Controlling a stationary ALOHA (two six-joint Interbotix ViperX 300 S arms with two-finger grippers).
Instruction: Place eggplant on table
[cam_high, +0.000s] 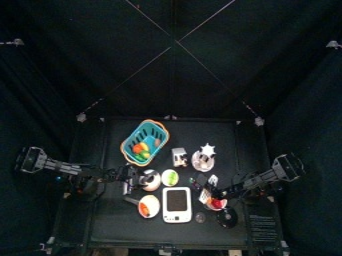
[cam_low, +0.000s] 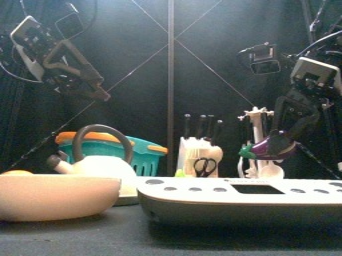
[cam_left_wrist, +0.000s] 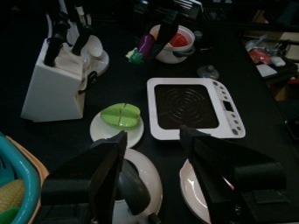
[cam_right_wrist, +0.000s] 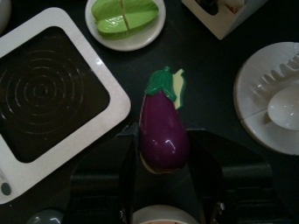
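The purple eggplant (cam_right_wrist: 162, 131) with its green cap hangs between the white induction cooker (cam_right_wrist: 47, 87) and a white utensil stand (cam_right_wrist: 274, 87). My right gripper (cam_right_wrist: 166, 171) is shut on its thick end. In the front view the eggplant (cam_low: 267, 148) sits under the right gripper (cam_low: 283, 125), and its underside is in plain sight above the cooker (cam_low: 241, 190). It also shows in the left wrist view (cam_left_wrist: 145, 42). My left gripper (cam_left_wrist: 163, 166) is open and empty, held high at the left (cam_low: 67, 75) over a white kettle (cam_low: 94, 160).
A small plate with a green fruit (cam_left_wrist: 119, 114) lies beside the cooker. A knife block (cam_left_wrist: 52, 79), a teal basket (cam_high: 147, 140), a red-filled bowl (cam_left_wrist: 177, 39) and a cream bowl (cam_low: 47, 195) crowd the table (cam_right_wrist: 216, 66).
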